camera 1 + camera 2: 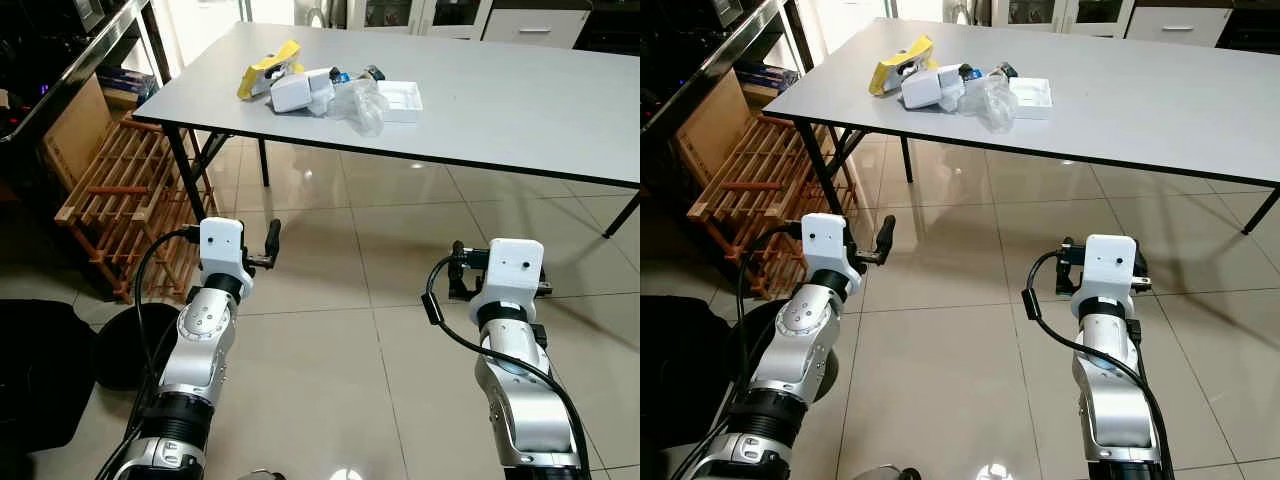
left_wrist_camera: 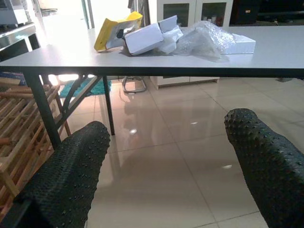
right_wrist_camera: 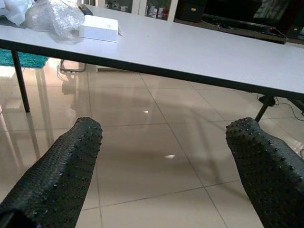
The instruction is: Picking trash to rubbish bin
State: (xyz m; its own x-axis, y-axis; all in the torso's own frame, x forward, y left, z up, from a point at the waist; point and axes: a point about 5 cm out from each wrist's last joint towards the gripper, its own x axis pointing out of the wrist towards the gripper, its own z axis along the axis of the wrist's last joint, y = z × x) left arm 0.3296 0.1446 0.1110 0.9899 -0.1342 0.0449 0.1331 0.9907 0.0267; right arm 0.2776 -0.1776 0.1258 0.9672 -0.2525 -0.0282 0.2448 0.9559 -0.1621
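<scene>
Both grippers hang over the tiled floor (image 1: 340,300) with their jaws spread wide and nothing between them. In the left wrist view the left gripper (image 2: 166,156) shows two black studded fingers (image 2: 66,175) standing well apart, with bare tile in the gap. The right gripper (image 3: 164,156) is the same in its own wrist view: fingers parted, only floor between them.

The trash lies well ahead of both sets of jaws, on top of the grey table (image 1: 520,100), near its left end. It is one loose cluster. A yellow packet (image 1: 268,68) sits at the cluster's left edge, tilted up. Just beside it is a white box (image 1: 291,92), touching a crumpled clear plastic wrap (image 1: 360,105) that spills toward the table's front edge. A flat white tray-like box (image 1: 403,98) lies at the right of the heap, against the plastic.

The left gripper is the nearer one, roughly in line with the heap; the right gripper faces the bare stretch of table to the right of it.

A wooden slatted rack (image 1: 120,190) leans beside the table's left legs, and a dark round object (image 1: 130,345) sits on the floor by the left arm.
</scene>
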